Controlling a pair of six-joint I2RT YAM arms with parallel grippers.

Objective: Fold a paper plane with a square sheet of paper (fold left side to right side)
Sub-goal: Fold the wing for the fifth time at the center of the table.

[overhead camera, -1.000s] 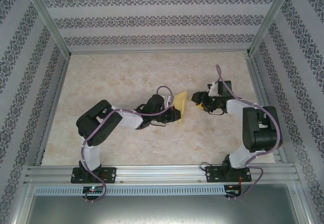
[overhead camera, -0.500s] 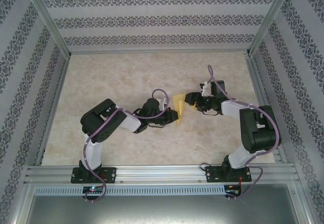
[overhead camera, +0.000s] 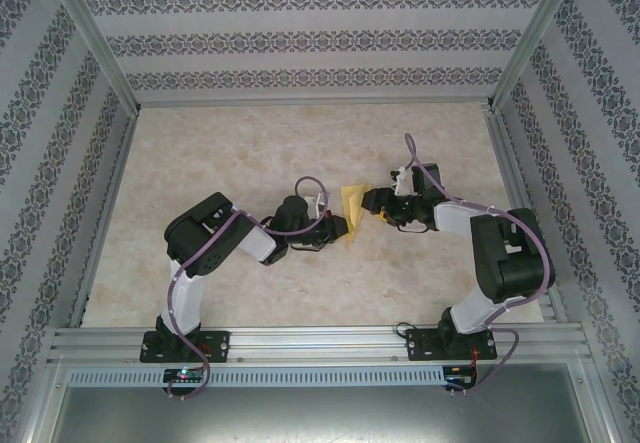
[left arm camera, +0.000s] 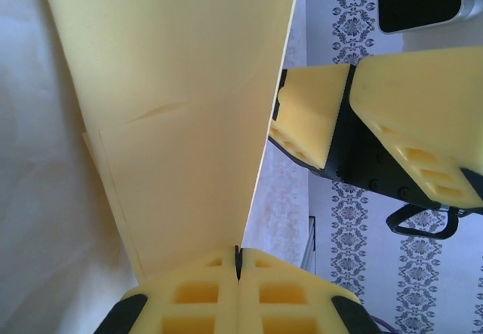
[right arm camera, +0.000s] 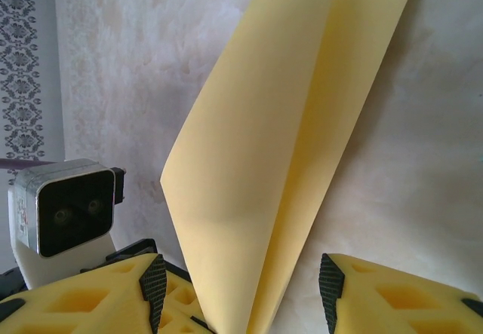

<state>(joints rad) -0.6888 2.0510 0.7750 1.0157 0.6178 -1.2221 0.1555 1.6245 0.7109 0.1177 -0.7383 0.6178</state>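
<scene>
Fingers (left arm camera: pixel 196 300) of the left gripper (left arm camera: pixel 238 257) pinch the folded square sheet of paper (left arm camera: pixel 181 123) over the worktop (overhead camera: pixel 250 153) middle, while the right gripper (right arm camera: pixel 241 266) has parted fingers (right arm camera: pixel 392 289) straddling it.

A table top (overhead camera: pixel 240 153) with a pale beige, marbled surface, bordered by silver aluminium rails (overhead camera: pixel 320 340). At its near edge the left arm's black base (overhead camera: pixel 185 346) and the right arm's black base (overhead camera: pixel 450 343) sit bolted to the rail, well apart.
</scene>
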